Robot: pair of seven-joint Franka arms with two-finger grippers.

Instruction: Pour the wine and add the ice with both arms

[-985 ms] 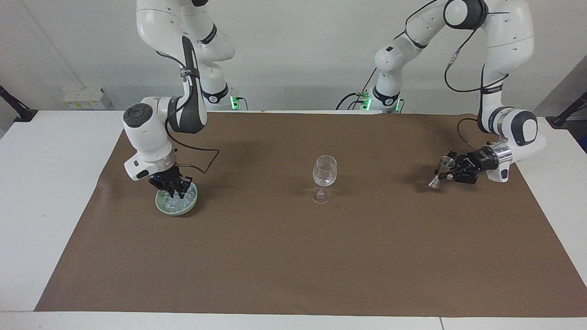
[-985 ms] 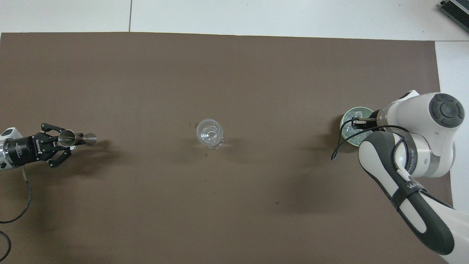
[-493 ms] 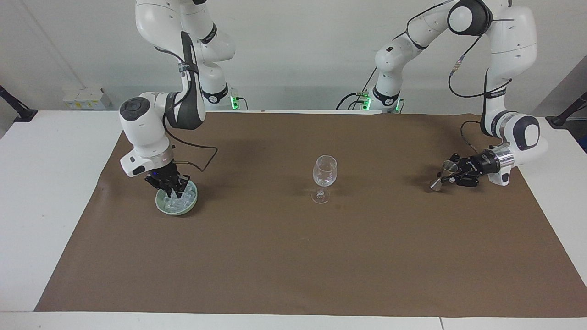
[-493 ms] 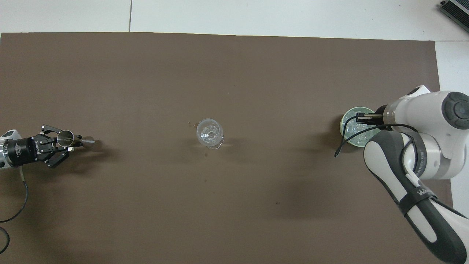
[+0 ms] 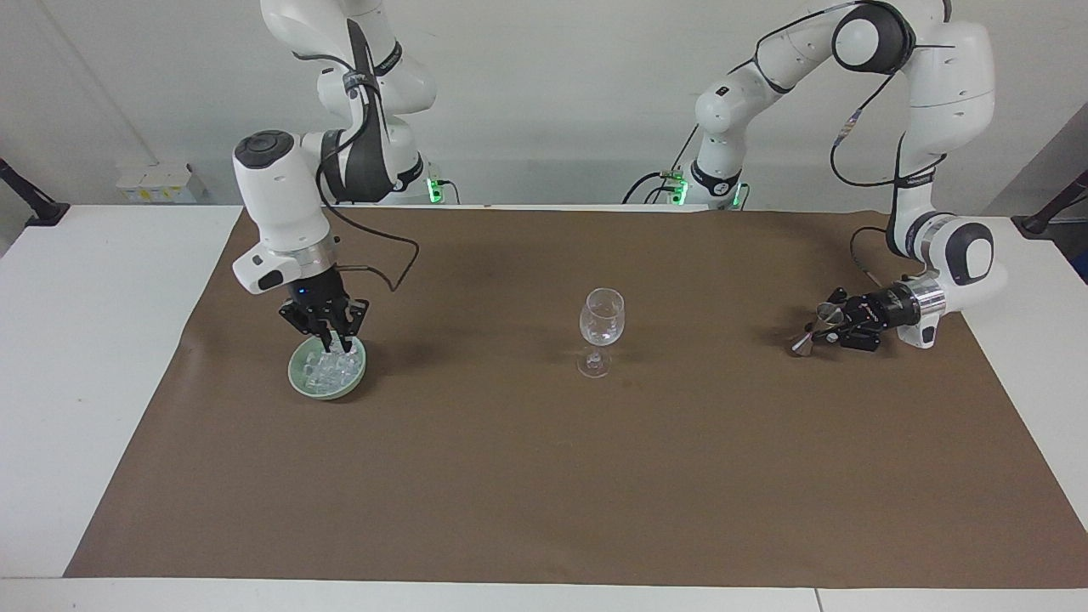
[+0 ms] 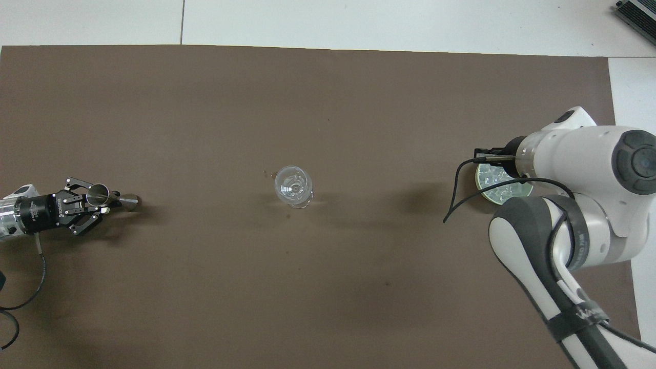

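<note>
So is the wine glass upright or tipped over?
Upright. The glass stands on its foot at the middle of the brown mat, bowl above stem, apart from both arms.

A: What kind of setting is shown?

B: A robotics laboratory. Two white jointed arms [image 5: 289, 204] [image 5: 926, 127] are mounted at the edge of a white table [image 5: 85, 357], with black cables [image 5: 858, 102] and green indicator lights [image 5: 435, 183] at their bases.

A: What else supports that reading?

B: A plain brown mat [image 5: 544, 476] covers the work surface under a bare pale wall [image 5: 552, 76], and a few props stand well apart: a wine glass [image 5: 601, 330] and a green bowl [image 5: 326, 374].
</note>
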